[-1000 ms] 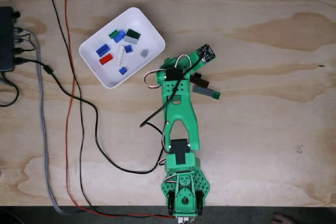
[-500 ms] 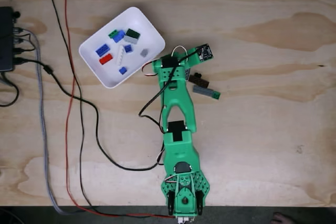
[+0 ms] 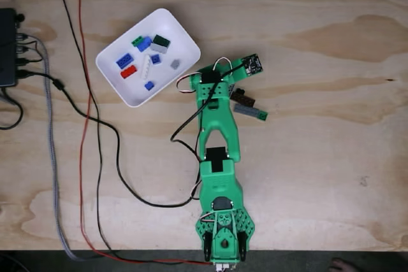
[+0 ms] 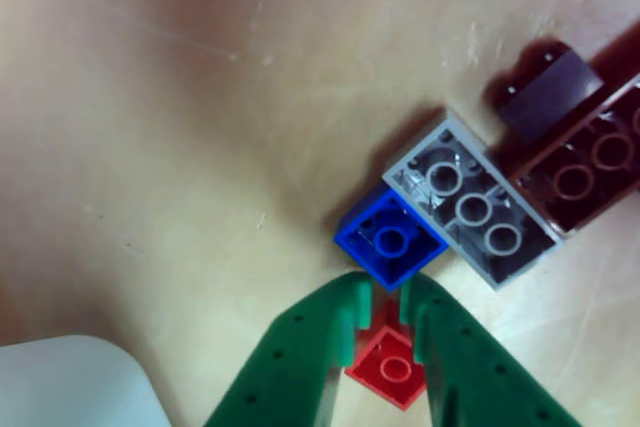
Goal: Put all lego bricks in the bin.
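The plywood surface [image 3: 319, 157] carries a green arm [image 3: 218, 157] reaching up the fixed view from the bottom edge. Up and left of the arm's wrist sits the white bin [image 3: 182, 35], with about ten bricks [image 3: 141, 58] already in it: blue, red, green, white and grey. That looks like most of the job done.

Left outside are a grey plate [image 3: 250, 112] and a dark brown brick [image 3: 243, 99] just right of the wrist, touching or nearly so. The other view shows more beneath the arm: a clear grey brick [image 4: 470, 202], a dark brown brick [image 4: 590, 162], a blue brick [image 4: 390, 240] and a red brick [image 4: 392, 369], clustered close together, with a corner of the bin [image 4: 70, 387] at lower left.

The end effector [image 4: 385, 297] is narrow, its tips just above the blue brick's near corner and over the red one; it grips nothing that I can make out.

Against half a second ago, the wrist has swung slightly right, toward the loose bricks; the bin's contents are unchanged.
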You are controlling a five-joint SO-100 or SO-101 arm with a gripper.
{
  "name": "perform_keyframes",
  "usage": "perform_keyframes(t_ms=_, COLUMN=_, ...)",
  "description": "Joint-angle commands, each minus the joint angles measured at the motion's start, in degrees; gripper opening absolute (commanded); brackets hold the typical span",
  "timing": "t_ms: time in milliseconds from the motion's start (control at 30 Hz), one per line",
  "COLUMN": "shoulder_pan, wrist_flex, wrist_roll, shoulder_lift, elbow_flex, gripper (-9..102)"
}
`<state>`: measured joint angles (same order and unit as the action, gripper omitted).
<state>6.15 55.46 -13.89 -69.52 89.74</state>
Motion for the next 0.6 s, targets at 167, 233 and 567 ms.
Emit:
perform_keyframes(t_ms=167, shoulder_pan=3.8, wrist_flex=5.9, wrist_roll=-10.8, shoulder_lift=-7.9, elbow_flex=1.8, gripper=17)
perform_keyframes(t_ms=233, shoulder_pan=4.4, wrist_flex=7.3, wrist_roll=-14.5, shoulder_lift=-8.2, elbow_flex=1.1, gripper=17)
perform_keyframes(t_ms=567, shoulder_pan=3.6, wrist_flex=6.8, wrist_roll=-30.7, shoulder_lift=-6.7, elbow_flex=-1.2, gripper=13)
